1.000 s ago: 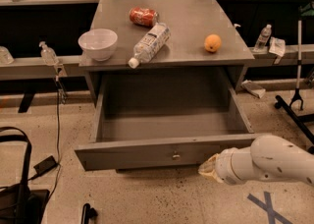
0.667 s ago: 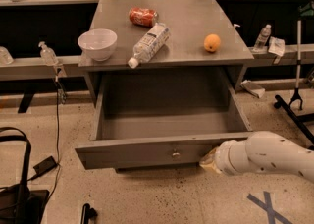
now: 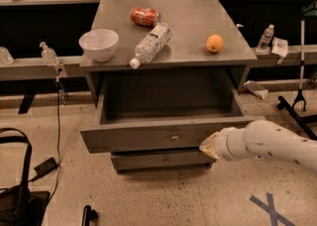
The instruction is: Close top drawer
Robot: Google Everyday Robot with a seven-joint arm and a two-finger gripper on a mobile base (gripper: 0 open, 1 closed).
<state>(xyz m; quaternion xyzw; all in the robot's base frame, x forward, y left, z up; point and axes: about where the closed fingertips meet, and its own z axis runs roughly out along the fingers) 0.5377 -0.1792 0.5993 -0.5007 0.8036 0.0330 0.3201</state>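
Observation:
The top drawer (image 3: pixel 148 138) of the grey cabinet is pulled out and looks empty inside. Its flat front faces me with a small round knob (image 3: pixel 174 137) at the centre. My white arm reaches in from the right, and the gripper (image 3: pixel 208 145) is at the right part of the drawer front, touching or nearly touching it. A lower drawer front (image 3: pixel 158 160) shows beneath the open one.
On the cabinet top (image 3: pixel 193 27) lie a white bowl (image 3: pixel 99 43), a red can (image 3: pixel 144 17), a plastic bottle (image 3: pixel 150 43) and an orange (image 3: pixel 214 43). A black bag (image 3: pixel 17 195) and cable lie on the floor at left. Shelving runs behind the cabinet.
The gripper has moved forward with the drawer front. The drawer looks pushed in a little compared with the earlier frames.

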